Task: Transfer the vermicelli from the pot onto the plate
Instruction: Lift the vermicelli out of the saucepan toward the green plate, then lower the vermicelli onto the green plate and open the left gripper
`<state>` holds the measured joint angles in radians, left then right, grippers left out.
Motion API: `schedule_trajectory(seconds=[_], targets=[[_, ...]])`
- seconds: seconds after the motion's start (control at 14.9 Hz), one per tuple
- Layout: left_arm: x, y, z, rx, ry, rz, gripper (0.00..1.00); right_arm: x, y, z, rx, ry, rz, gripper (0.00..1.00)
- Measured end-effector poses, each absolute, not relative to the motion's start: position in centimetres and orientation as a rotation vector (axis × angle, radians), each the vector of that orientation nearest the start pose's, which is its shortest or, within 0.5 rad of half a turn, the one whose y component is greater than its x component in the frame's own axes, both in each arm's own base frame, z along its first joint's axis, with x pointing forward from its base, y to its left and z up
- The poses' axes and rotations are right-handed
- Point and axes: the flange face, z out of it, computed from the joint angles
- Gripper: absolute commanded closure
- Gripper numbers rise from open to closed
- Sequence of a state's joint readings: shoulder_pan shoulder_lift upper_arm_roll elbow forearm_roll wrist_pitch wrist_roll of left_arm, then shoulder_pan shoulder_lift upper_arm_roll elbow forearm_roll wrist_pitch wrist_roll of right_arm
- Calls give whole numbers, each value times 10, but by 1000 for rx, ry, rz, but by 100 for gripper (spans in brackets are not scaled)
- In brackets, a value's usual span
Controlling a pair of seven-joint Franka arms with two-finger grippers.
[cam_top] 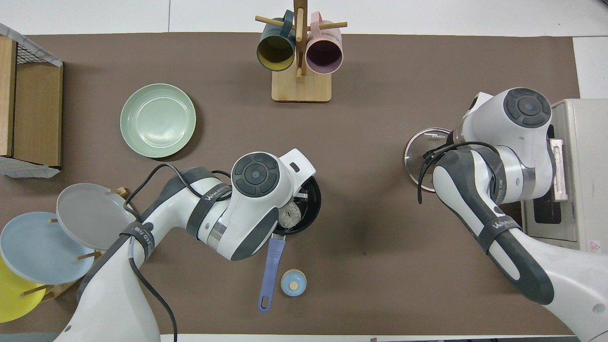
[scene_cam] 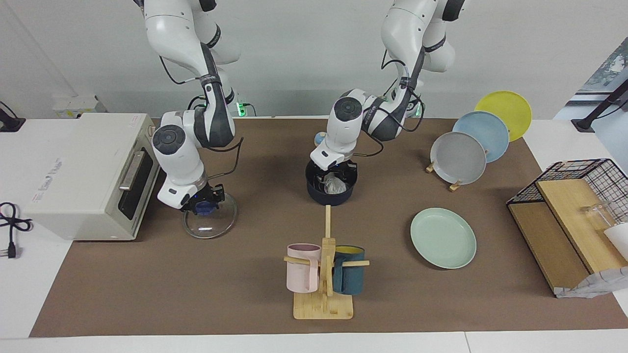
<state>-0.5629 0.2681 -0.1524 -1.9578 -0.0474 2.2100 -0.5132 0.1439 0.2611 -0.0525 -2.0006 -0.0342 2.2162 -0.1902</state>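
Observation:
The dark navy pot (scene_cam: 318, 195) stands mid-table, its blue handle (cam_top: 270, 268) pointing toward the robots. A whitish vermicelli nest (scene_cam: 336, 186) lies inside it and also shows in the overhead view (cam_top: 289, 216). My left gripper (scene_cam: 329, 180) reaches down into the pot, right at the vermicelli. The mint-green plate (scene_cam: 443, 238) lies bare, farther from the robots than the pot, toward the left arm's end (cam_top: 157, 120). My right gripper (scene_cam: 203, 205) is down at the blue knob of a glass lid (scene_cam: 216, 225) lying on the mat.
A mug rack (scene_cam: 324, 299) with a pink and a dark blue mug stands farther out than the pot. A toaster oven (scene_cam: 83, 176) is at the right arm's end. Grey, light blue and yellow plates (scene_cam: 458, 157) lean in a rack. A wire-and-wood shelf (scene_cam: 564, 220) stands nearby. A small blue cap (cam_top: 293, 283) lies by the handle.

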Motion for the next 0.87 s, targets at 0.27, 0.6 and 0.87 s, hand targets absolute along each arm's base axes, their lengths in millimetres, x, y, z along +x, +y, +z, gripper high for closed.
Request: schedule_trajectory(seconds=[0.27, 0.6, 0.87], targets=[[477, -382, 412, -3161, 218, 168, 100, 593, 55, 334, -3143, -482, 46, 0], [490, -352, 495, -3179, 136, 214, 100, 599, 51, 435, -3144, -453, 115, 0], [540, -274, 540, -3213, 33, 169, 100, 574, 30, 552, -3155, -347, 114, 0]])
